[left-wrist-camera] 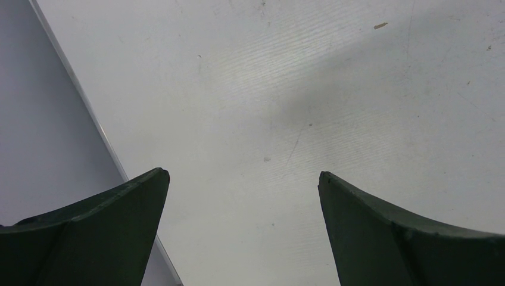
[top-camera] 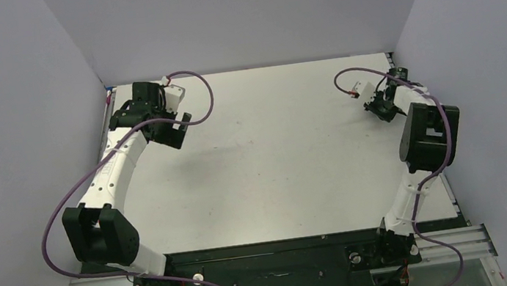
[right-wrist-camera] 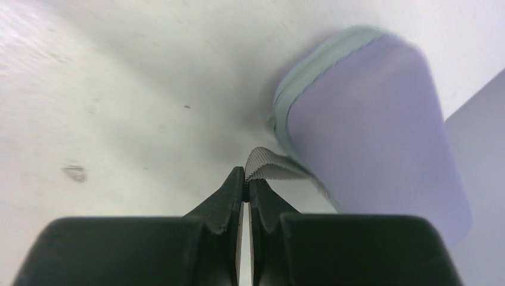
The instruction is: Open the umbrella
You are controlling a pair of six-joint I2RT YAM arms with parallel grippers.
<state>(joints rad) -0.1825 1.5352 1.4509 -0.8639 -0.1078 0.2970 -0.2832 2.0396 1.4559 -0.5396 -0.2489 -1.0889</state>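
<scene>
here the right gripper is clamped on the wrist loop, the umbrella just beyond; left gripper apart.

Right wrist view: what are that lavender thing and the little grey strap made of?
The lavender thing looks smooth and matte, plastic or tight fabric; blur leaves that open. Its grey-green edge band suggests a seam or zip. The grey strap, pinched in the right gripper, shows a ribbed weave: woven webbing.

Nothing legible
We can read no text, label, brand, number or sign in any of the three views.
</scene>
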